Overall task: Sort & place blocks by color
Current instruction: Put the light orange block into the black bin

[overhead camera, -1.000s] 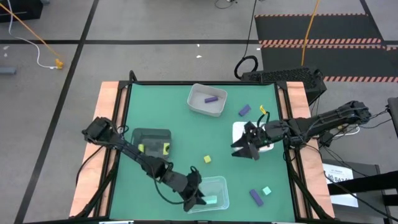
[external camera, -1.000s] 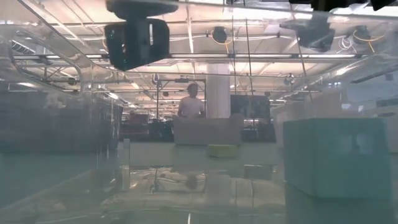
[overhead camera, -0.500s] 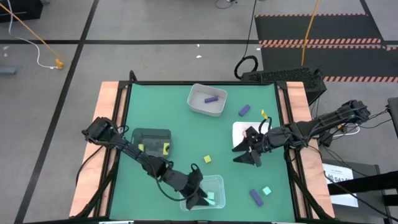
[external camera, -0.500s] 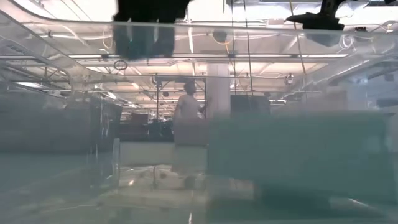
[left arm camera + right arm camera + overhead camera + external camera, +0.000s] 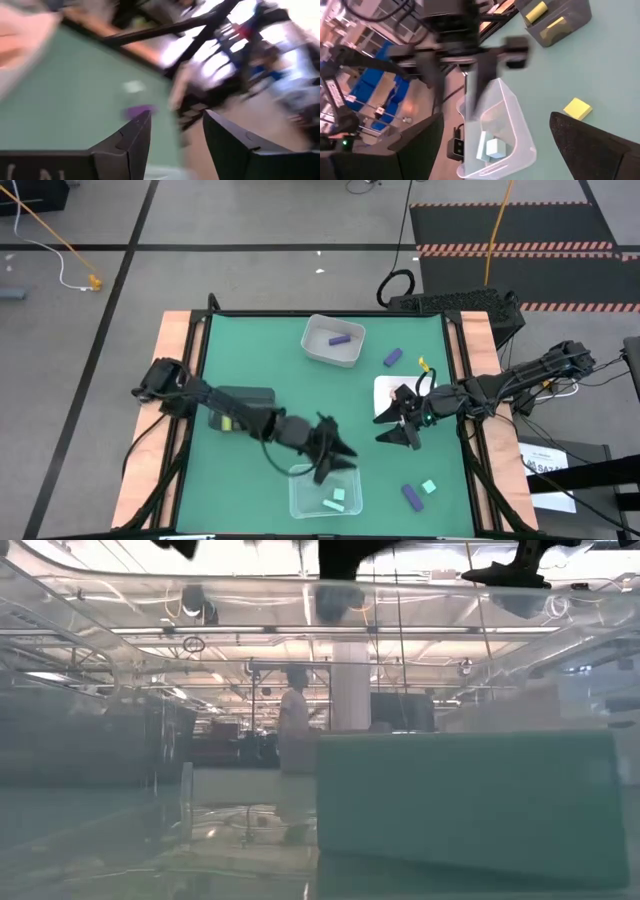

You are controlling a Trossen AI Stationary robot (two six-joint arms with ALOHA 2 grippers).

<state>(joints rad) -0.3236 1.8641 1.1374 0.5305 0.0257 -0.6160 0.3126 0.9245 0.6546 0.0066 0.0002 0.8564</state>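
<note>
The left gripper (image 5: pixel 338 456) hangs over the green counter (image 5: pixel 250 360), just above the far edge of the clear tray (image 5: pixel 300 498). Its jaws are apart and hold nothing (the left wrist view shows a clear gap between the two dark fingers (image 5: pixel 131 145)). Two mint-green blocks (image 5: pixel 335 498) lie in the clear tray, close together. In the low view one of them fills much of the picture as a big pale green block (image 5: pixel 465 802).

The right gripper (image 5: pixel 400 418) is by the white tray (image 5: pixel 385 390) on the right side of the counter. Its jaws are wide apart and empty too.

A purple block (image 5: pixel 340 338) lies in the grey tray (image 5: pixel 318 352) at the far side. Another purple block (image 5: pixel 392 357) lies on the counter just beside that tray. A yellow block (image 5: pixel 226 422) sits in the dark tray (image 5: pixel 250 396) on the left, partly hidden by the left arm. One more yellow block (image 5: pixel 577 108) lies on the counter near the clear tray. A purple block (image 5: pixel 410 496) and a mint-green block (image 5: pixel 429 486) lie close together near the right front corner.

Far off in the room a person (image 5: pixel 294 715) stands.
</note>
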